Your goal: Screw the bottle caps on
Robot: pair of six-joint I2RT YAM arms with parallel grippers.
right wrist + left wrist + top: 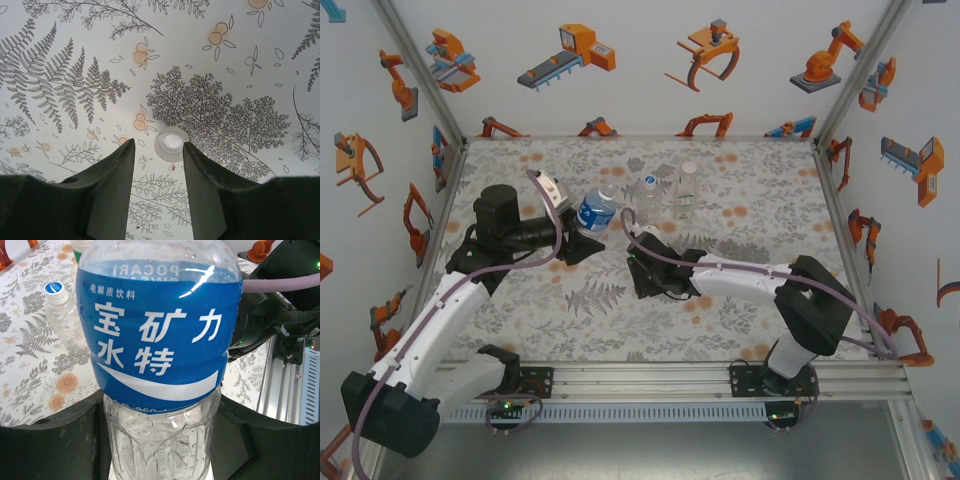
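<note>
Blue-labelled bottle [160, 335] sits clamped in my left gripper [160, 450]. My right gripper [158, 145] hangs partly open and empty over the table [225, 50], one white cap [171, 142] lying just ahead of its fingertips.

Bright, even light, soft shadows
White glare streaks the blue-label bottle [160, 340] near its top; the fern print [65, 85] is crisp throughout.
</note>
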